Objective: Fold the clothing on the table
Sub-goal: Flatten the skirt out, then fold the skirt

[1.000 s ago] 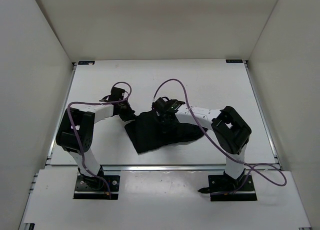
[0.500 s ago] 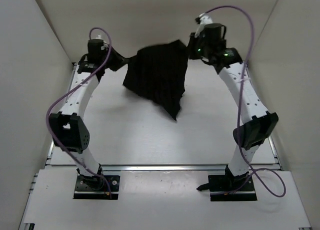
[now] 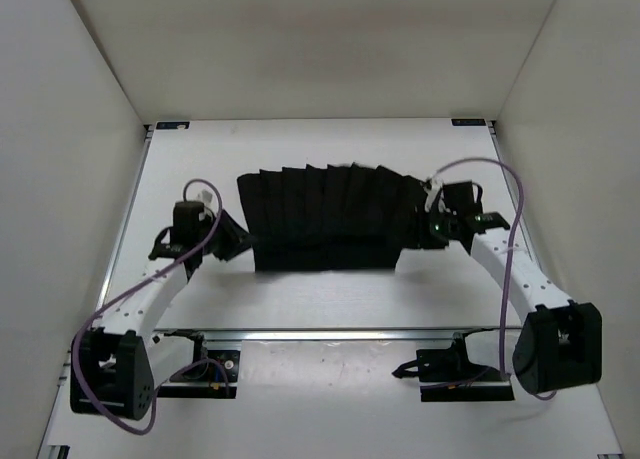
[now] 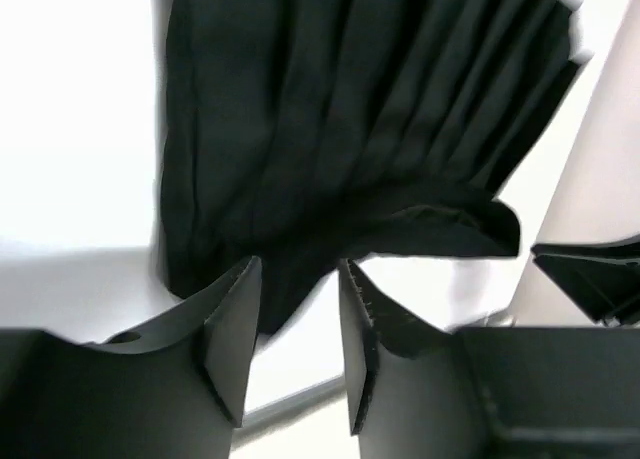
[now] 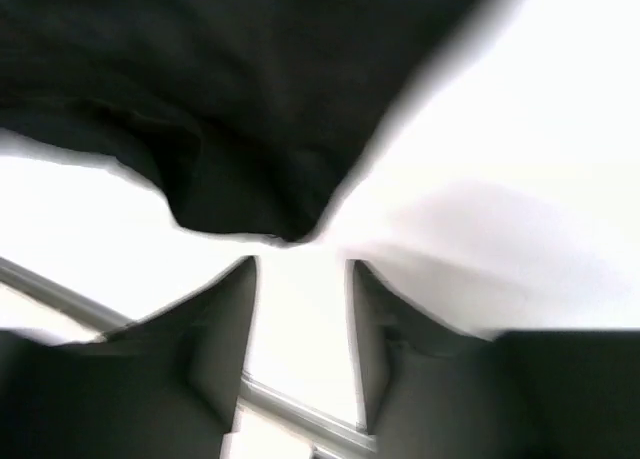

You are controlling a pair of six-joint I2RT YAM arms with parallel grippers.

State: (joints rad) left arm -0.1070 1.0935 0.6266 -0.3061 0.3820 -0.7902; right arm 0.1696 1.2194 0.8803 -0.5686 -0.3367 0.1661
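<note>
Plainly, the clothing (image 3: 325, 217) is spread in folds across the middle of the table (image 3: 300, 294) in the overhead view. It forms a wide black band whose pleat-like ridges run from its upper edge down to its lower edge. The upper edge bows a little, highest toward the centre-right of the frame. The lower edge is nearly straight and sits well short of the silver rail (image 3: 330, 332) along the table's near side.

The left gripper (image 3: 240, 245) sits low at the garment's lower-left corner and the right gripper (image 3: 420, 231) at its right end, so the two arms flank the cloth from either side of the frame.

In the left wrist view the fingers (image 4: 230, 329) stand apart, released, with white tabletop showing in the gap between them. A drooping corner of the black fabric reaches just into the mouth of that gap and is not pinched. In the right wrist view the fingers (image 5: 225, 329) are likewise parted and hold nothing. A rounded, blurred fold of the fabric lies just beyond their tips, with bare white between them.

A purple cable (image 3: 112, 304) loops along each arm. Two small dark plates (image 3: 172, 125) sit at the table's far corners, upper left and upper right of the overhead frame. Any marking on them is too small to read.
</note>
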